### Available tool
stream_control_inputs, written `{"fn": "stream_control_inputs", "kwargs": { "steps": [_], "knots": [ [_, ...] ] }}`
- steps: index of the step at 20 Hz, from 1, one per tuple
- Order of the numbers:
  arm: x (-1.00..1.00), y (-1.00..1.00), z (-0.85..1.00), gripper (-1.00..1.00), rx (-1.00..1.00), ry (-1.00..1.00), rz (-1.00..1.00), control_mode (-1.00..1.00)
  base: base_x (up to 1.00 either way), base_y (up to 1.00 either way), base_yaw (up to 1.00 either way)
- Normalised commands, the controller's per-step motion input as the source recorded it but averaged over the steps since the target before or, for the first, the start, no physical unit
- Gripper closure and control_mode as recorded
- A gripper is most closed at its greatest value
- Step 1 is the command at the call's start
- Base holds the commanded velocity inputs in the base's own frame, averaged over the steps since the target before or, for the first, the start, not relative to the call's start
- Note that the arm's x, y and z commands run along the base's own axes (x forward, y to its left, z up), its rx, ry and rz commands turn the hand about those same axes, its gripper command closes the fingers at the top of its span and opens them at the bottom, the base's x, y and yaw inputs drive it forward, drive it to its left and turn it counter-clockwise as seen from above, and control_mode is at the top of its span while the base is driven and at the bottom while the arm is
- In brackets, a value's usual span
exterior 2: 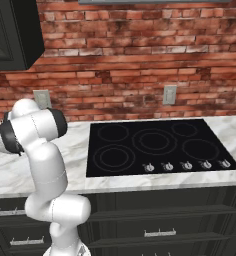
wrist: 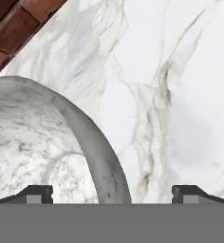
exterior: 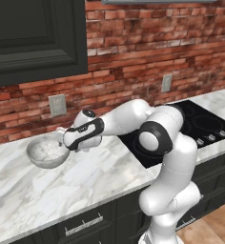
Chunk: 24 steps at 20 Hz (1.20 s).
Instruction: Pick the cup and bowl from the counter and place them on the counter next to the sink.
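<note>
A red brick wall with dark mortar joints (exterior 2: 130,60) backs the work area, directly ahead of the hand. Two grey rectangular wall outlet plates (exterior 2: 169,94) are mounted on the brick. A dark panelled upper cabinet (exterior: 35,35) hangs above the hand. A black glass cooktop with front knobs (exterior 2: 157,145) lies to the hand's right. Dark lower cabinet fronts carry metal bar handles (exterior 2: 159,233). The floor (a small patch in the left base view) is orange-brown tile (exterior: 214,226).
</note>
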Motion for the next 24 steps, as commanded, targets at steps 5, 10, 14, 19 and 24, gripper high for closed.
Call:
{"fn": "stream_control_inputs", "kwargs": {
  "steps": [5, 10, 14, 19, 24],
  "knots": [
    [0.00, 0.00, 0.00, 1.00, 0.00, 0.00, 0.00, -1.00, 0.00, 0.00, 0.00],
    [0.00, 0.00, 0.00, 1.00, 0.00, 0.00, 0.00, -1.00, 0.00, 0.00, 0.00],
    [0.00, 0.00, 0.00, 1.00, 0.00, 0.00, 0.00, -1.00, 0.00, 0.00, 0.00],
    [0.00, 0.00, 0.01, 1.00, 0.00, 0.00, 0.00, -1.00, 0.00, 0.00, 0.00],
    [-0.05, -0.37, 0.46, 1.00, 0.01, 0.04, -0.05, -1.00, 0.00, 0.00, 0.00]
  ]
}}
